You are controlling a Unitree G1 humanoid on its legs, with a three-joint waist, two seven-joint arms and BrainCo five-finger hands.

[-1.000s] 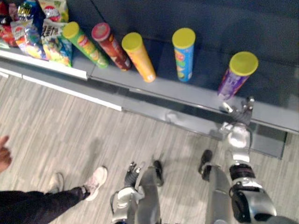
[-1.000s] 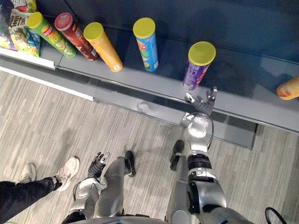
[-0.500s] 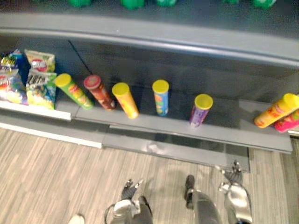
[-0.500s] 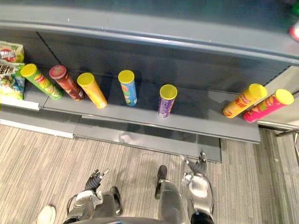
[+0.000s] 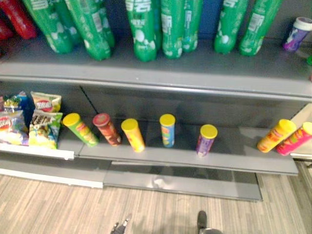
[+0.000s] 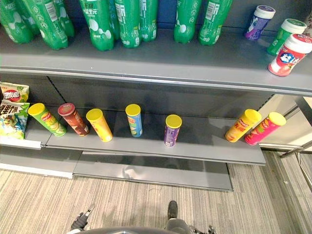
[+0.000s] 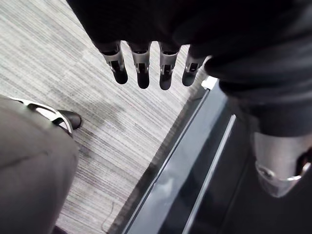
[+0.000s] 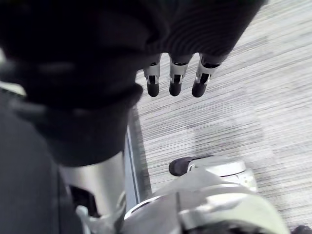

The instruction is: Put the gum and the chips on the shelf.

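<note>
Several chip cans with yellow lids stand in a row on the lower shelf [image 6: 200,152], among them a blue can [image 6: 133,120] and a purple can [image 6: 171,130]. An orange can [image 6: 243,126] and a pink can [image 6: 264,128] lean at the right end. Gum jars stand at the upper shelf's right end: purple [image 6: 259,22], green [image 6: 285,29], red and white [image 6: 291,55]. My left hand [image 7: 142,73] and right hand [image 8: 174,80] hang over the floor, fingers straight, holding nothing. The left hand's fingertips [image 5: 120,227] peek in at the bottom edge, well below the shelf.
Green bottles [image 6: 129,22] line the upper shelf [image 6: 161,61]. Chip bags [image 6: 12,114] fill the lower shelf's left end. A grey base plinth [image 6: 151,171] juts out under the lower shelf onto the striped carpet [image 6: 44,200].
The camera has tilted up, bringing the upper shelf into view. My right hand has come down from beside the purple can to hang low. The person's leg is out of sight.
</note>
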